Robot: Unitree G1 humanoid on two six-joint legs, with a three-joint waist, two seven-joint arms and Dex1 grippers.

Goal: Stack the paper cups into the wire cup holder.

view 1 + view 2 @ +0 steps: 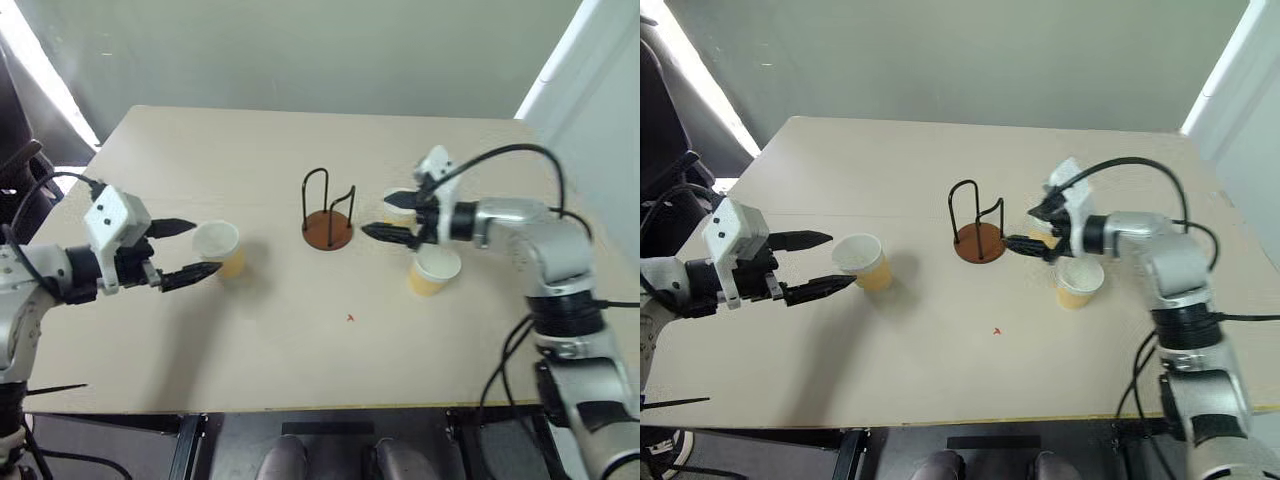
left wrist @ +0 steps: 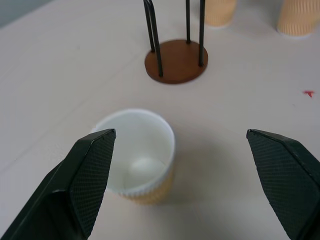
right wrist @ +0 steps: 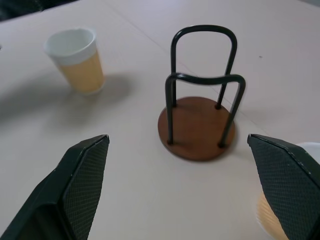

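My left gripper [image 1: 184, 251] is spread wide and holds nothing — one paper cup [image 1: 219, 246] stands upright just beyond its fingertips, at nine o'clock from the wire cup holder [image 1: 328, 212] at the table's [image 1: 250, 340] middle. My right gripper [image 1: 397, 215], fingers also fully apart and empty, hovers at the holder's three o'clock, with the far cup [image 1: 399, 208] below, past its far finger, and the near cup [image 1: 434, 270] just beside, toward five o'clock.
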